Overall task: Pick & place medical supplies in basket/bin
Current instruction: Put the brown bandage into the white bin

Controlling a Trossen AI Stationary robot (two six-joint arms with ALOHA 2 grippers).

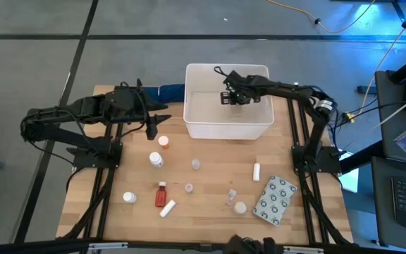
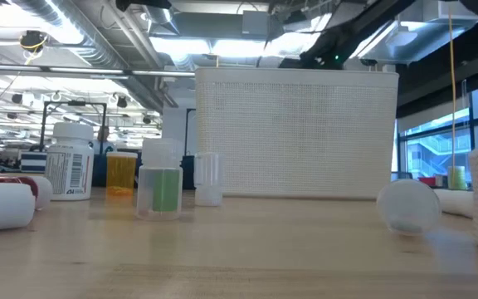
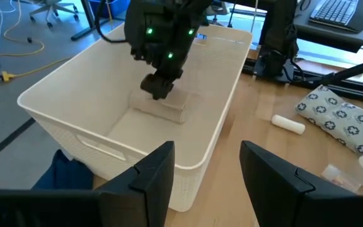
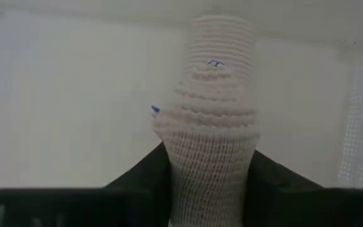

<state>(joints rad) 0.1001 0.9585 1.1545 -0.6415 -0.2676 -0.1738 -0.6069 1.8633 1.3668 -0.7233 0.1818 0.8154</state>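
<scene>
high view: one white tub (image 1: pixel 228 127), one gauze roll (image 3: pixel 161 106) gripped by the right claw (image 1: pixel 235 97); left claw (image 1: pixel 162 118) open; eleven small supplies on wooden worktop (image 1: pixel 210 190); grey floor.

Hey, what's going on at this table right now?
The right gripper is down inside the white bin, its fingers on either side of a rolled gauze bandage at the bin floor. The left gripper hangs open beside the bin. Bottles, tubes, cups and a grey dotted packet lie on the table.
</scene>
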